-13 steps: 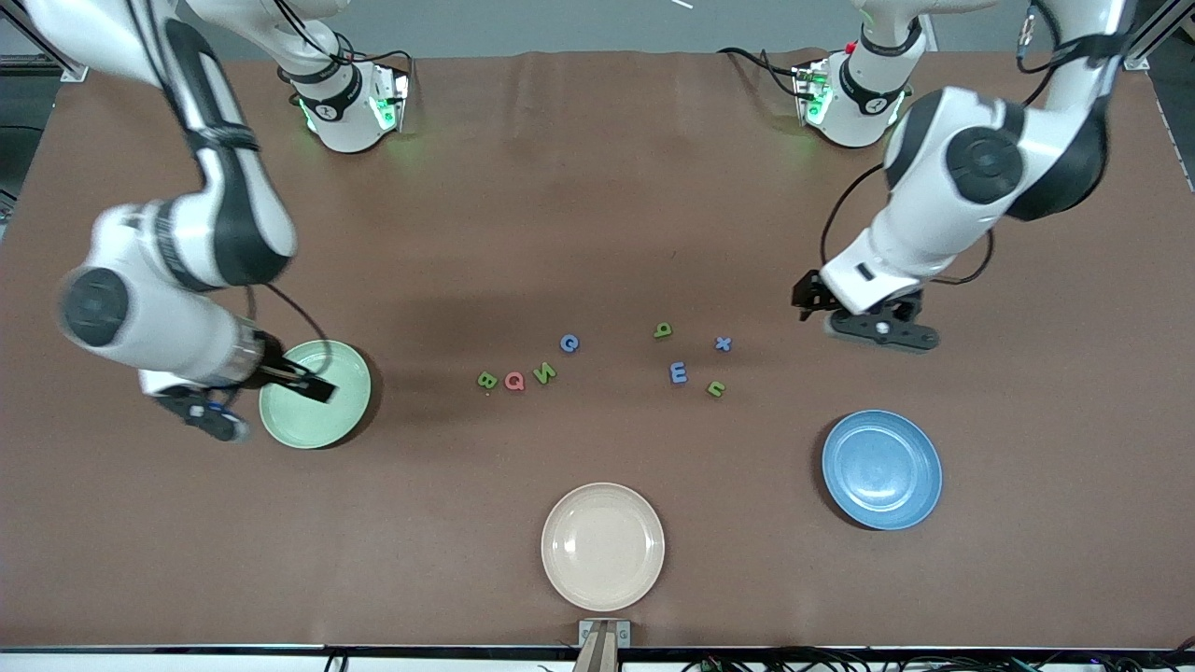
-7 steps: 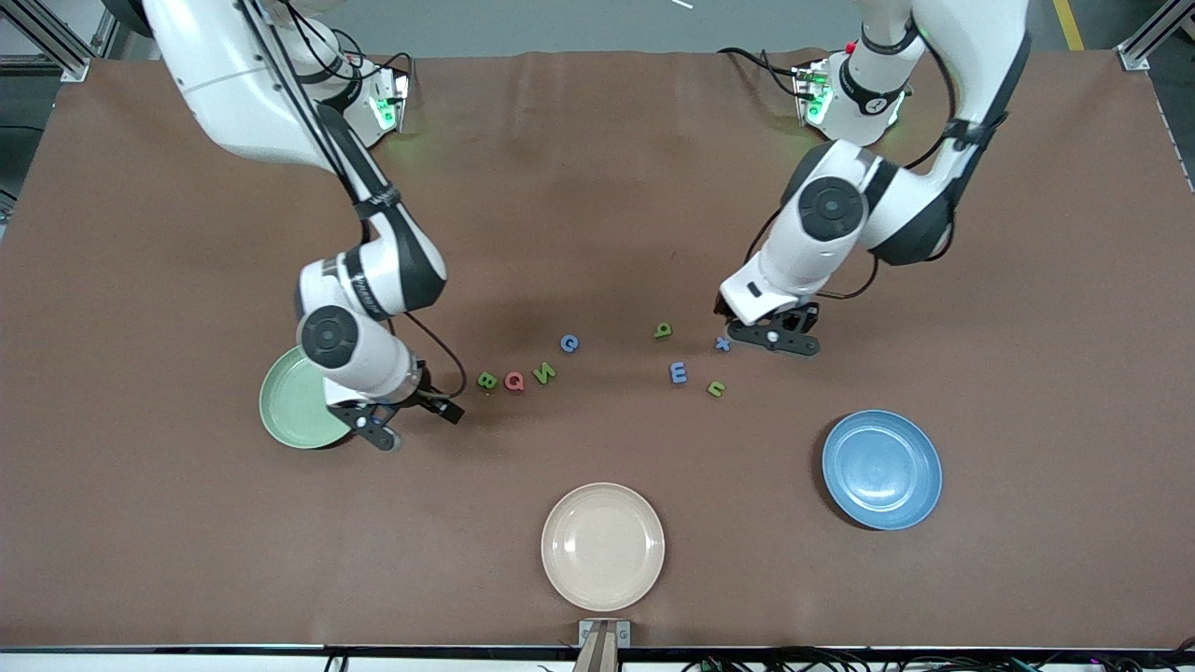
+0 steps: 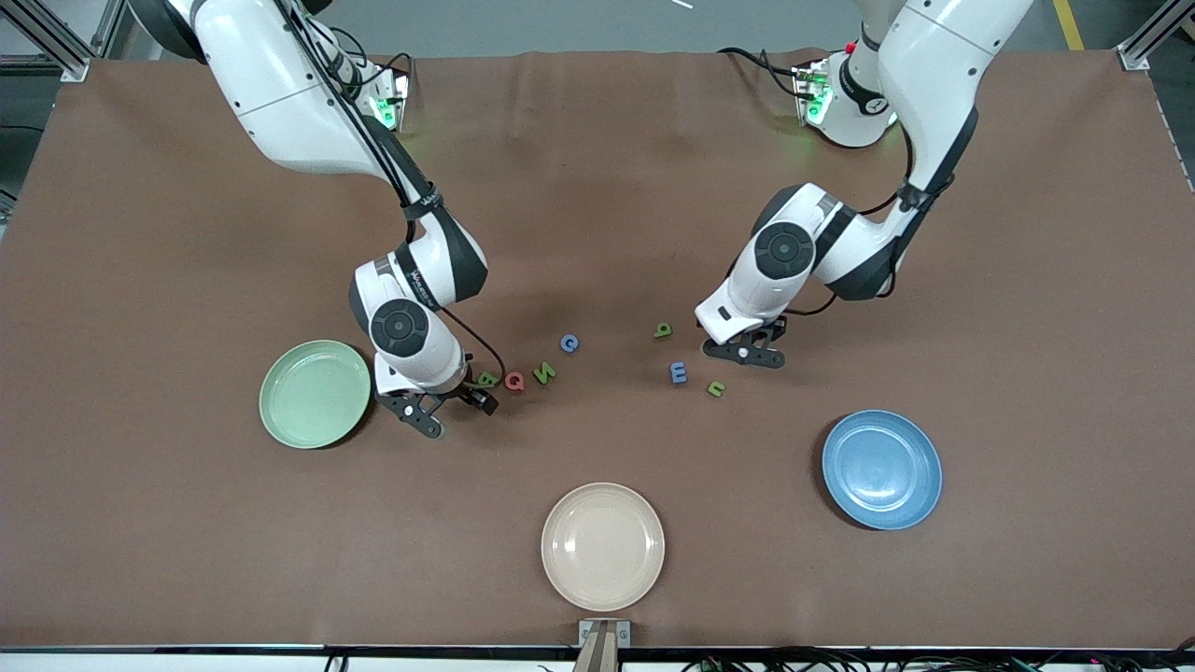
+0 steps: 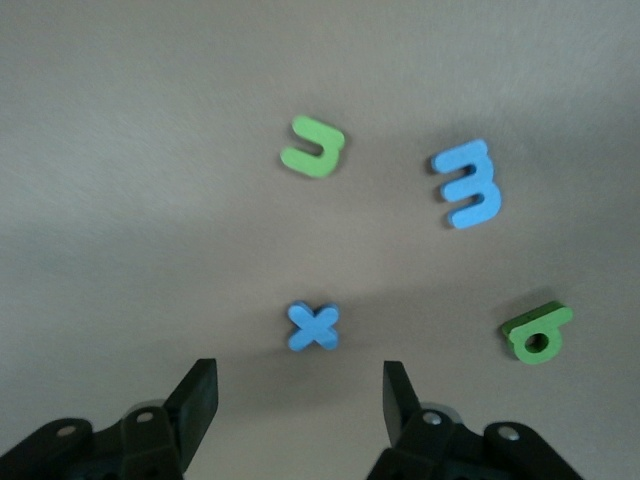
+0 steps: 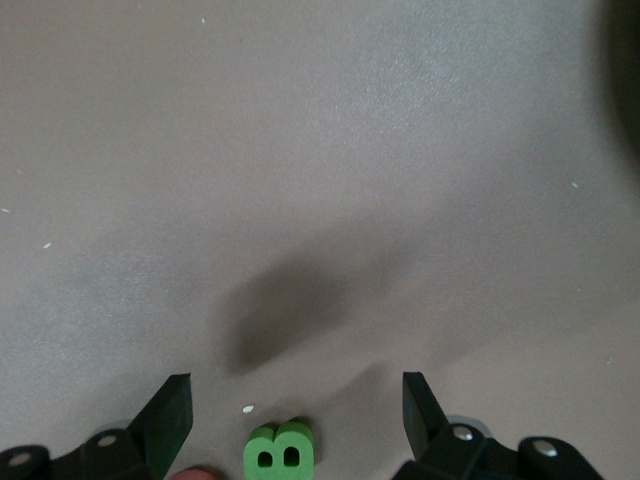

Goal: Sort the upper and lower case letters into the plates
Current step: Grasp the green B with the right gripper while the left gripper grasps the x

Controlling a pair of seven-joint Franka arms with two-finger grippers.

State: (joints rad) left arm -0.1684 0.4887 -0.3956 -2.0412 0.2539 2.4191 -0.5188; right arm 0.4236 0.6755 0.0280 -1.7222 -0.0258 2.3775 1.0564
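These letters look light, stiff and flat, so we judge each is best pinched across its thin edges. Our right gripper [image 5: 290,410] hangs low with fingers spread wide around the green B [image 5: 281,450], untouched, just beside the pale green plate [image 3: 315,393]. Our left gripper [image 4: 300,400] straddles the blue x [image 4: 314,327] with fingers clearly apart, holding nothing; the blue plate [image 3: 881,469] waits nearer the front camera on the bench [image 3: 597,187].

Eight small letters lie flat mid-surface: green B [image 3: 486,378], red Q [image 3: 514,381], green N [image 3: 544,373], blue G [image 3: 569,343], green q [image 3: 662,329], blue x [image 4: 314,327], blue E [image 3: 679,373], green u [image 3: 716,388]. Green plate [image 3: 315,393] and blue plate [image 3: 881,469] sit empty toward opposite ends.
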